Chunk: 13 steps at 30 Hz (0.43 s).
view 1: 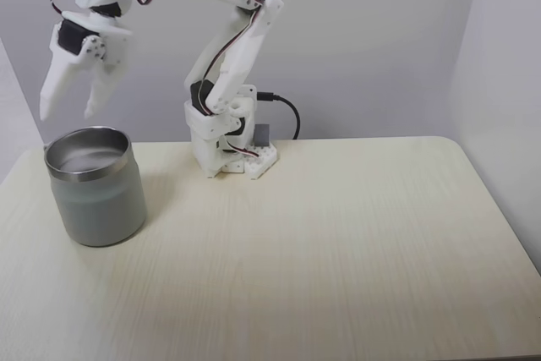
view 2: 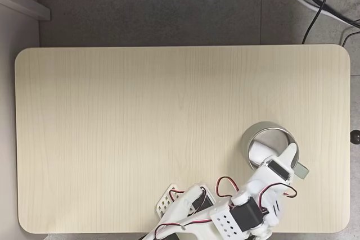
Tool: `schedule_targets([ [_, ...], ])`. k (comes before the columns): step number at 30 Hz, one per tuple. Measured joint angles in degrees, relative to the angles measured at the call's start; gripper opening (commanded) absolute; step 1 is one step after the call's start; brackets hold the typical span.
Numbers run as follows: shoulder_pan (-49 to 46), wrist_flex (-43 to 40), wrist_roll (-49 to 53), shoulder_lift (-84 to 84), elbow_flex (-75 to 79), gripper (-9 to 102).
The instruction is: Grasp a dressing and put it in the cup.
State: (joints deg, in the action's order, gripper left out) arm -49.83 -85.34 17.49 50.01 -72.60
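So the cup [view 1: 94,185] sits near the left edge of the worktop [view 1: 321,243] in a fixed view, and the end effector [view 1: 69,112] hangs right above it, fingers spread and empty (the dressing is inside the cup). Arm base [view 1: 228,145] at the back edge.

No legible text or markings.

Both fixed views are bright, evenly lit and sharp. Light is soft and diffuse; the cup [view 1: 93,186] throws a faint shadow to its right on the bench [view 1: 338,243], and its rim carries a mild sheen. No blur or edge distortion shows.
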Motion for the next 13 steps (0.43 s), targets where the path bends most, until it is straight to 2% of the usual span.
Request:
schedule_targets([
  [13,2.1,3.9,-2.0,1.8,1.7,24],
])
